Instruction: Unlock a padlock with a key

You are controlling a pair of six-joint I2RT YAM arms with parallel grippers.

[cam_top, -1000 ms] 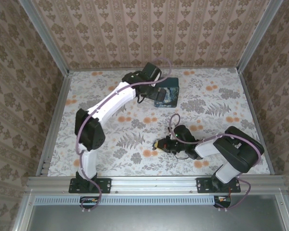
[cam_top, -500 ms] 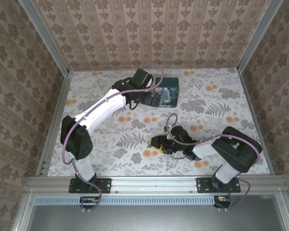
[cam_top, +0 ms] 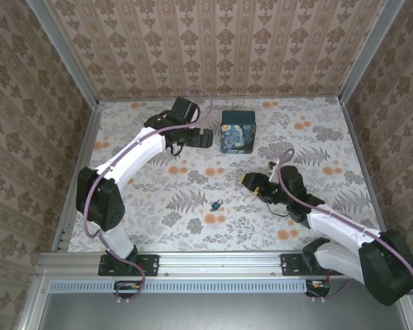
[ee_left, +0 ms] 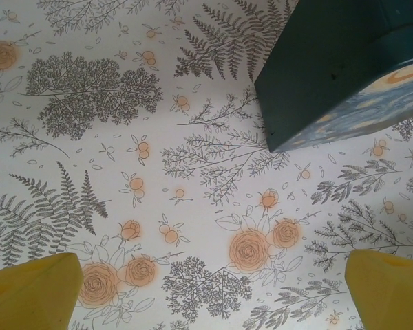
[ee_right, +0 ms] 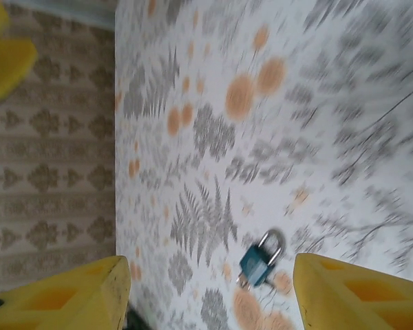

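No legible text, labels, brands or numbers in any view. The box carries a blue-and-yellow swirl print, with no lettering I can make out. The padlock has a blue body, motion-blurred in the right wrist view and tiny from the top; any marking on it is too small to read. The worktop and walls show floral and damask patterns, no characters.
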